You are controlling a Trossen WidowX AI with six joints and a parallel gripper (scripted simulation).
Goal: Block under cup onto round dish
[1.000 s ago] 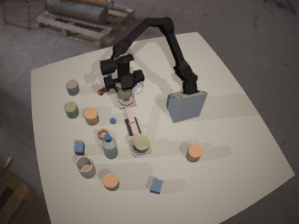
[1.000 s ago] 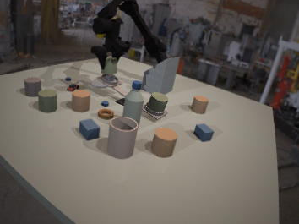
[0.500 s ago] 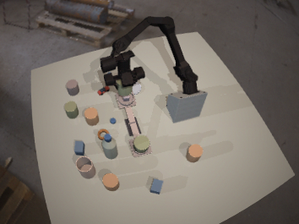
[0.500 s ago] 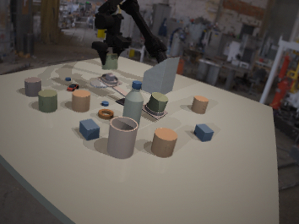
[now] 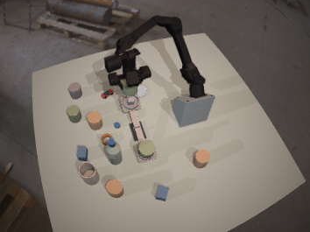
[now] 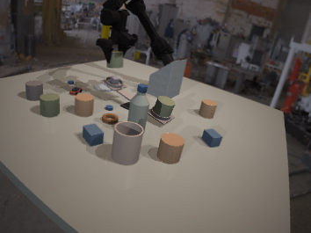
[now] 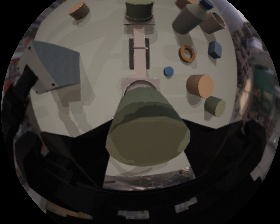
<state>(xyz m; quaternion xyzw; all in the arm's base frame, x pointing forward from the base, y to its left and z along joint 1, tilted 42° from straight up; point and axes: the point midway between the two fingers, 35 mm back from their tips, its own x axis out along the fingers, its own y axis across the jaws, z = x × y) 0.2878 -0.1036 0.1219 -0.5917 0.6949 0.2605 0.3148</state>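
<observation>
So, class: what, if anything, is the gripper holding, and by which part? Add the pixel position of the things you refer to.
The gripper [image 5: 130, 85] [image 6: 115, 59] [image 7: 144, 121] holds a green cup [image 5: 130, 88] [image 6: 115, 61] [image 7: 148, 141], its fingers closed on opposite sides of the cup's wall.

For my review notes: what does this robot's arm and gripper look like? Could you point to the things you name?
The arm [image 5: 179, 42] [image 6: 148, 25] is black all over, with slim links between chunky, rounded joints. The gripper [image 5: 130, 87] [image 6: 115, 59] [image 7: 144, 121] is black too, with two broad fingers that taper toward their tips in the exterior view. No cables or markings can be made out.

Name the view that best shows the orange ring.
The exterior view: the ring looks largest there. The top view shows it partly behind the bottle; the wrist view, smaller but whole.
</observation>
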